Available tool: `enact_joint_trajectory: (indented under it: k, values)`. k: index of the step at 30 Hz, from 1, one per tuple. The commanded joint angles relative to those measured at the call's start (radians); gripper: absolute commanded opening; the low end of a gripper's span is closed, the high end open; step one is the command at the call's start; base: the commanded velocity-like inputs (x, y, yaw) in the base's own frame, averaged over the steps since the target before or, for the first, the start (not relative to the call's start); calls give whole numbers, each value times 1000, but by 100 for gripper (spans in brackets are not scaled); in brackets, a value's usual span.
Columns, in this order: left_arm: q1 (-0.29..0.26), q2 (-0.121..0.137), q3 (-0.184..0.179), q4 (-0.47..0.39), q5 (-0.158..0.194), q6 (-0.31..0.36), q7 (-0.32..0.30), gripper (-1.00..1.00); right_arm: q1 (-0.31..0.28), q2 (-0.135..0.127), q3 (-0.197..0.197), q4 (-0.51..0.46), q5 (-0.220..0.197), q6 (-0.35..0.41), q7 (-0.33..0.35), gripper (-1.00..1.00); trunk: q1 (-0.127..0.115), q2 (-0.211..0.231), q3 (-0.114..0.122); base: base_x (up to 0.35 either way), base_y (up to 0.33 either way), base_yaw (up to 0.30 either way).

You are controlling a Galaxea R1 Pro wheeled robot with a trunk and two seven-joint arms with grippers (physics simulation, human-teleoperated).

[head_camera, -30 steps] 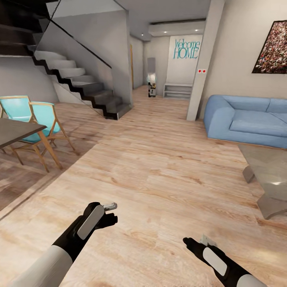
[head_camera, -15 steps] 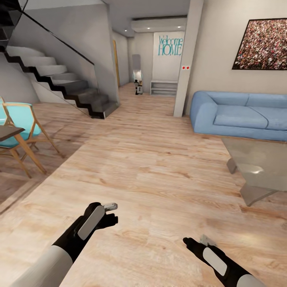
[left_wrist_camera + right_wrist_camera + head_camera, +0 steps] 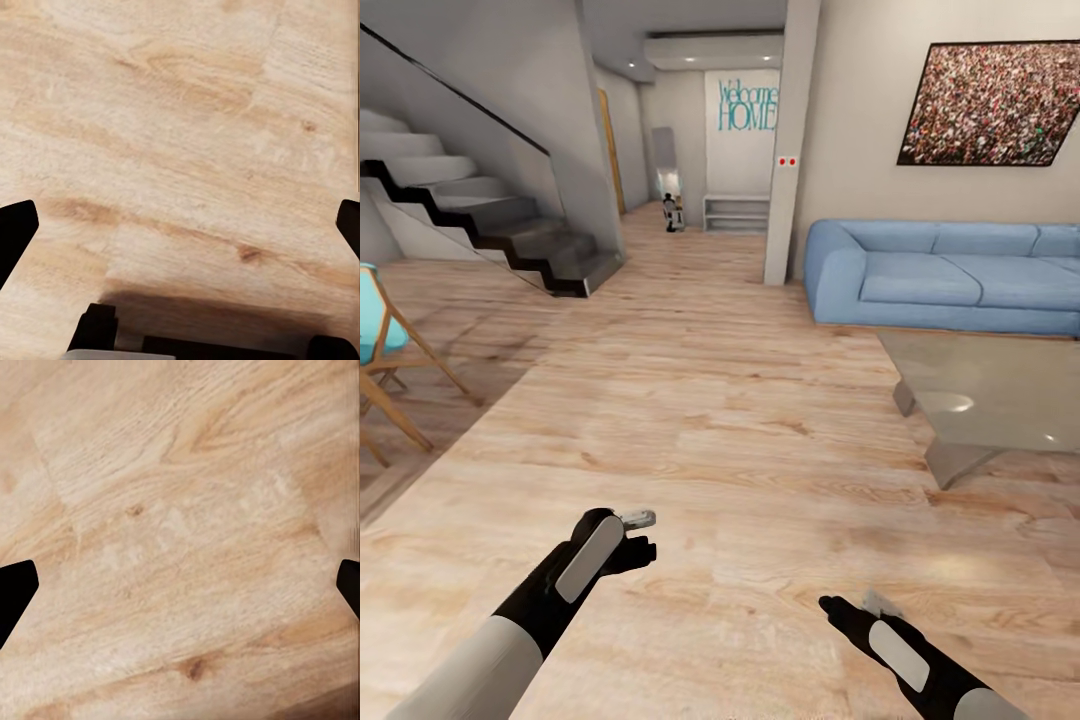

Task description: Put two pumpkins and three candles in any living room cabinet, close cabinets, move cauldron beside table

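The pumpkins, candles, cauldron and cabinet are out of view. A low glass table [image 3: 1000, 390] stands on the right in front of a blue sofa [image 3: 950, 275]. In the head view my left gripper [image 3: 643, 533] and right gripper [image 3: 855, 603] hover over bare wood floor. The left wrist view has the left gripper [image 3: 180, 225] open, its dark fingertips [image 3: 15, 229] far apart with only planks between them. The right gripper [image 3: 180, 589] is open the same way, with nothing held.
A dark staircase [image 3: 490, 215] rises at the left, with a turquoise wooden chair [image 3: 385, 350] at the left edge. A white pillar [image 3: 785, 150] stands beside the sofa. Beyond it a hallway holds a low white shelf [image 3: 737, 212]. Wood floor stretches ahead.
The whole head view has slid left, so the camera has turned right: more sofa and glass table show, the dining table has left the frame. Both arms keep their pose.
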Motion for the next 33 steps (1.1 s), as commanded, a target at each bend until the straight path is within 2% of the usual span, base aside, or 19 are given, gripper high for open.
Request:
enact_joint_trajectory:
  k: [1,33]
  values:
    - [-1,1,-4,-2,11,0,10,100,-1,-1,6,-3,-5,2,-7,100,0,0,-2,0,0,-216]
    - [-1,0,-14,-2,11,0,10,100,-1,0,6,25,-6,2,-7,100,0,0,-40,0,0,-213]
